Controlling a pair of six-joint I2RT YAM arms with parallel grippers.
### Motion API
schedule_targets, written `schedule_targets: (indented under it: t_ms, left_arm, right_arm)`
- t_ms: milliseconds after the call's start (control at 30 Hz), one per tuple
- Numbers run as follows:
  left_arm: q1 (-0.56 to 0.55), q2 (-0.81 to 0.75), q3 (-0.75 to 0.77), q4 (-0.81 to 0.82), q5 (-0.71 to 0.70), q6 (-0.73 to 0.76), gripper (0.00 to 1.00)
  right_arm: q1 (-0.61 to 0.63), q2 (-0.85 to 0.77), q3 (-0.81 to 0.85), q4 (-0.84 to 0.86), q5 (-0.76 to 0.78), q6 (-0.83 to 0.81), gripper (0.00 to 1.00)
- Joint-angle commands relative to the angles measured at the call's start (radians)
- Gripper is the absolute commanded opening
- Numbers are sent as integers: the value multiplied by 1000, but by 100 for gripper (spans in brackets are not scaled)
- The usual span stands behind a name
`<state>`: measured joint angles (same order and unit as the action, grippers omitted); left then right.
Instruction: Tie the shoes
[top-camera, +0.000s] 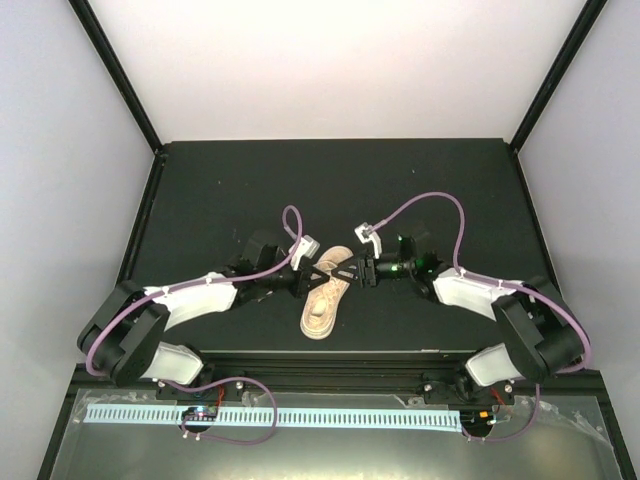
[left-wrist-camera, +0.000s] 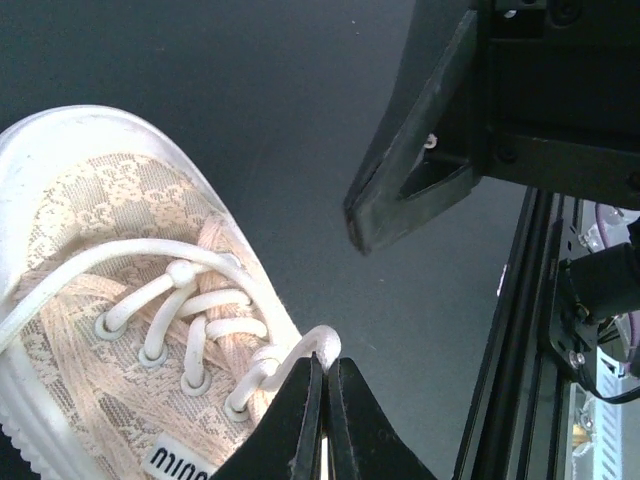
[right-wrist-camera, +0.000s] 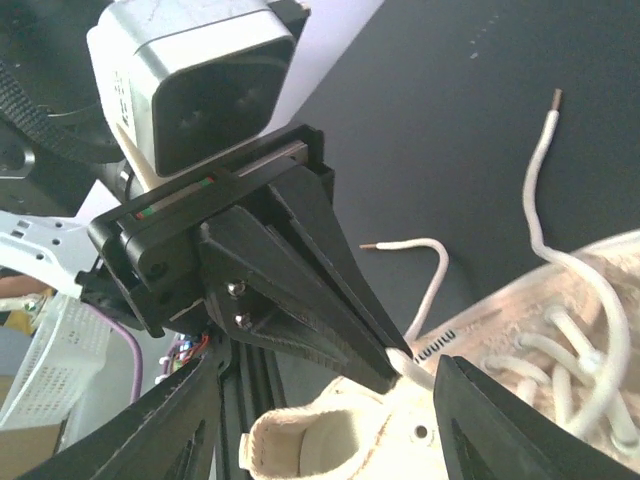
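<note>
The shoe (top-camera: 324, 298) is a small beige sneaker lying in the middle of the black table, between the two arms. In the left wrist view its lace-patterned upper (left-wrist-camera: 90, 200) and off-white laces (left-wrist-camera: 150, 255) fill the lower left. My left gripper (left-wrist-camera: 326, 362) is shut on a bend of lace beside the top eyelets. My right gripper (right-wrist-camera: 325, 400) stands open above the shoe's laces, facing the left gripper (right-wrist-camera: 300, 280) at close range. It holds nothing. Two loose lace ends (right-wrist-camera: 435, 270) lie on the table beyond the shoe.
The black table (top-camera: 220, 190) is walled by white panels at the back and sides. A black rail (left-wrist-camera: 520, 330) runs along the near edge close to the shoe. The right gripper's finger (left-wrist-camera: 400, 190) hangs just above and right of the left gripper's tips.
</note>
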<state>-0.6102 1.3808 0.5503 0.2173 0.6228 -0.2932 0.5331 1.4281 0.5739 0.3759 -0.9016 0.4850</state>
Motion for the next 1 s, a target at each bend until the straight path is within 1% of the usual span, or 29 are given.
schedule_targets:
  t_ms: [0, 100, 300, 433, 567, 767, 967]
  left_arm:
    - [-4, 14, 52, 23, 41, -6, 2]
    - [-4, 17, 57, 21, 45, -4, 1]
    - [-4, 35, 66, 17, 54, 2, 2]
    - [-4, 38, 69, 14, 58, 4, 2]
    - [-5, 40, 72, 12, 57, 6, 2]
    - [-4, 41, 77, 10, 57, 8, 2]
    - [-4, 37, 78, 10, 55, 9, 2]
  right_arm:
    - [7, 59, 37, 92, -89, -75, 61]
    - [9, 88, 56, 61, -95, -114, 60]
    - [12, 132, 72, 41, -106, -148, 48]
    - [12, 165, 88, 30, -113, -165, 45]
    - [15, 180, 96, 25, -122, -170, 39]
    - [14, 198, 86, 26, -127, -172, 22]
    - [15, 199, 59, 74, -120, -142, 4]
